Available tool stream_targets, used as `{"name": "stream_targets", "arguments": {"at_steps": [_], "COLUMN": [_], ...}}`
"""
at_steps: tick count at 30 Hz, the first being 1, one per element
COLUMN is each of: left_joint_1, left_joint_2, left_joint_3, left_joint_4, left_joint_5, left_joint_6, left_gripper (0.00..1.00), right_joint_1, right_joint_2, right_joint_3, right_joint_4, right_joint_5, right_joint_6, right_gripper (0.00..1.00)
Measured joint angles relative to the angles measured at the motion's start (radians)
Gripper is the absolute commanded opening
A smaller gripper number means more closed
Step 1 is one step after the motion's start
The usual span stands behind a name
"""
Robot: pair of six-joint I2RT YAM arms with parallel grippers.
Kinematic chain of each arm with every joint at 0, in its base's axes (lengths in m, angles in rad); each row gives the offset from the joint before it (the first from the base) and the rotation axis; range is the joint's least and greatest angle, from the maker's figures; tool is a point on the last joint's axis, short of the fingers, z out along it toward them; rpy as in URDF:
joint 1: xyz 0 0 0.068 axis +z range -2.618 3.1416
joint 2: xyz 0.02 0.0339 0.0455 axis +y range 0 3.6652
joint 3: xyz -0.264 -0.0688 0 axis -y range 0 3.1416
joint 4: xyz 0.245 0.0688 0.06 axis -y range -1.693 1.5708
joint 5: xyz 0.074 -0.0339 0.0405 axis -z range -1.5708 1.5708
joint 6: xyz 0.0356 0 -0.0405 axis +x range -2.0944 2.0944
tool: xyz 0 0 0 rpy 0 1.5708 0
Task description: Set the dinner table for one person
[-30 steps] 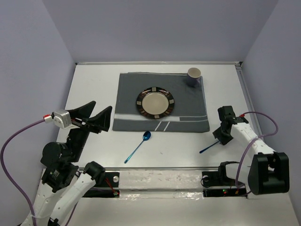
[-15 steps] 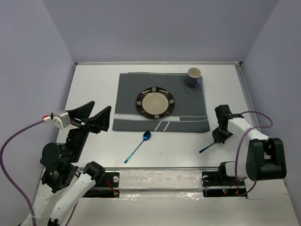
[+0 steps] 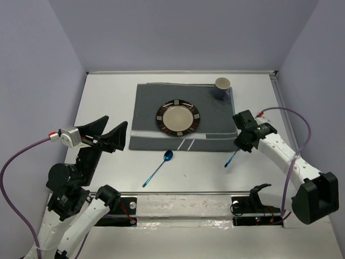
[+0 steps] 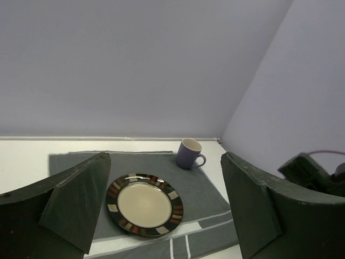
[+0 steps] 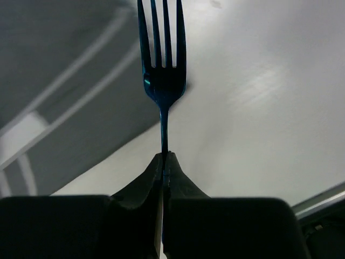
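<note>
white dinner table (image 3: 108,97), walled in lavender, carries a grey placemat (image 3: 215,127) with plate (image 3: 178,117) and mug (image 3: 222,86); my right gripper (image 3: 241,144) pinches a blue fork (image 3: 232,158) by its handle near the mat's right corner, likely for laying it alongside, while my left gripper (image 3: 112,129) hangs wide open.

A dark grey cloth placemat (image 3: 215,116) with a pale band and thin white stripes along its near side lies flat. A round plate (image 3: 178,117), cream in the middle with a dark rim of red and white blocks, sits near the placemat's centre. An upright purple mug (image 3: 222,87) with a pale inside stands on the far right corner of the cloth, well apart from the plate. A blue spoon (image 3: 157,169) lies off the cloth, its bowl just in front of the near edge and its handle slanting nearer and leftward. A blue fork (image 3: 231,158) slants just off the near right corner. Pale lavender wall panels (image 3: 178,32) stand on three sides.
</note>
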Motion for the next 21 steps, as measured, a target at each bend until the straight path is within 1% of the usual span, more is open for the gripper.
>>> {"name": "stream_targets", "arguments": {"at_steps": [1, 2, 3, 4, 5, 6, 7, 9, 10, 11, 12, 13, 15, 17, 18, 21], "left_joint_1": [0.0, 0.0, 0.001, 0.003, 0.004, 0.006, 0.01, 0.017, 0.019, 0.023, 0.024, 0.026, 0.032, 0.041, 0.045, 0.052], "left_joint_2": [0.001, 0.003, 0.005, 0.007, 0.01, 0.013, 0.015, 0.02, 0.024, 0.027, 0.029, 0.031, 0.035, 0.036, 0.036, 0.037], "left_joint_3": [0.0, 0.0, 0.0, 0.0, 0.0, 0.0, 0.0, 0.0, 0.0, 0.0, 0.0, 0.0, 0.0, 0.0, -0.001, -0.001], "left_joint_4": [0.0, 0.0, 0.0, 0.0, 0.0, -0.001, -0.001, -0.001, -0.002, -0.003, -0.003, -0.004, -0.007, -0.008, -0.008, -0.007], "left_joint_5": [0.0, -0.001, -0.002, -0.004, -0.006, -0.01, -0.012, -0.021, -0.027, -0.033, -0.037, -0.042, -0.05, -0.052, -0.053, -0.053], "left_joint_6": [0.0, 0.0, 0.0, 0.0, 0.0, 0.0, 0.0, 0.0, 0.001, 0.002, 0.003, 0.004, 0.006, 0.007, 0.007, 0.007], "left_gripper": [0.95, 0.95, 0.95, 0.95, 0.95, 0.95, 0.95, 0.95, 0.95, 0.95, 0.95, 0.95, 0.95, 0.95, 0.95, 0.95], "right_joint_1": [0.049, 0.125, 0.198, 0.244, 0.318, 0.357, 0.425, 0.505, 0.531, 0.568, 0.584, 0.609, 0.643, 0.665, 0.671, 0.677], "right_joint_2": [0.003, 0.025, 0.071, 0.103, 0.199, 0.249, 0.373, 0.579, 0.662, 0.779, 0.828, 0.934, 1.093, 1.22, 1.265, 1.331], "right_joint_3": [0.046, 0.123, 0.214, 0.281, 0.392, 0.454, 0.6, 0.846, 0.93, 1.072, 1.13, 1.25, 1.466, 1.598, 1.631, 1.64], "right_joint_4": [-0.008, -0.022, -0.034, -0.043, -0.051, -0.059, -0.074, -0.063, -0.054, -0.064, -0.066, -0.06, -0.076, -0.057, -0.046, -0.029], "right_joint_5": [0.004, 0.026, 0.039, 0.044, 0.064, 0.077, 0.093, 0.11, 0.106, 0.101, 0.095, 0.084, 0.063, 0.038, 0.021, -0.013], "right_joint_6": [0.0, -0.002, -0.001, -0.005, -0.011, -0.019, -0.037, -0.074, -0.09, -0.122, -0.129, -0.154, -0.191, -0.212, -0.218, -0.227], "right_gripper": [0.0, 0.0, 0.0, 0.0, 0.0, 0.0, 0.0, 0.0, 0.0, 0.0, 0.0, 0.0, 0.0, 0.0, 0.0, 0.0]}}
